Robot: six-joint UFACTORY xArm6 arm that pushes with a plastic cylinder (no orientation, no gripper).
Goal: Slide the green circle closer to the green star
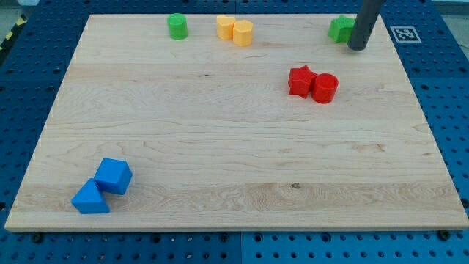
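While the board (234,161) is seen from above, it is shown as a flat panel of pale wood with a fine grain running from the view's left to the view's right, and it is laid on a blue perforated plate (440,81). No gripper is carried by the arm; only a straight dark rod with a smooth matte surface is seen, so nothing can be opened or closed. My tip (357,47) is placed near the board's top right corner, just beside the green star (341,29), at its right side; whether the two are touching cannot be told. The green star is partly covered by the rod, and only its pointed left part is seen.

The green circle (177,26), a short smooth cylinder, is found at the view's top, left of centre, well apart from the green star and from my tip. Between them, two yellow blocks (234,30), one rounded and one with angular sides, are set touching each other. Lower, at the right of centre, a red star (300,81) and a red cylinder (325,87) are pressed together. In the bottom left corner, a blue cube (113,176) and a blue triangle (90,199) are lying in contact. All blocks look like glossy plastic.
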